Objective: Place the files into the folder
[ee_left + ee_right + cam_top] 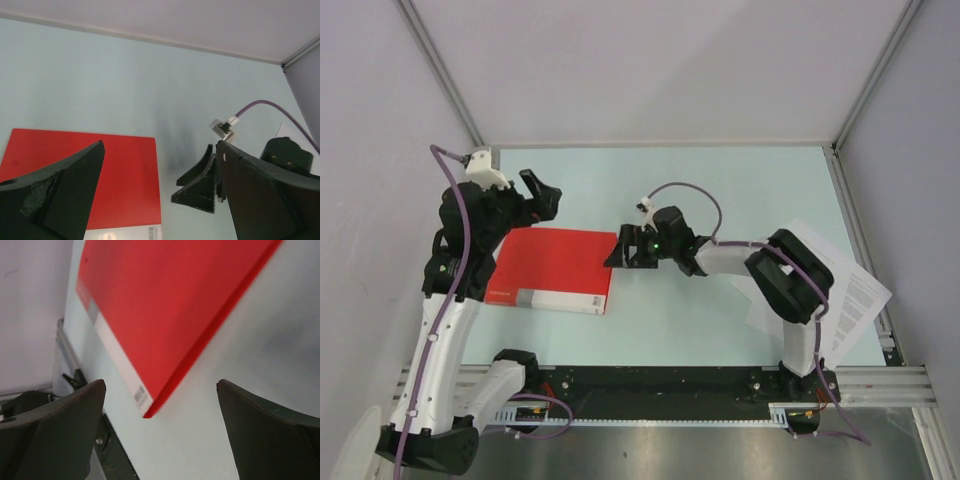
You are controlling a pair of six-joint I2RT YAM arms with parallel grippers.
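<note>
Both claws are released and empty. The left gripper (541, 194) hangs over the folder's (555, 268) far left corner, and the right gripper (618, 248) sits just off its right edge. The folder lies shut and flat on the table (720, 180), left of centre, label strip nearest. Its cover looks thin, slick and bendy, so the far right corner seems best to lift. The files (857, 292) lie well apart at the right. They look light and floppy, likely to fan, so pinch an edge. The right arm (790, 280) hides part of them, and the sheet count is unclear.
</note>
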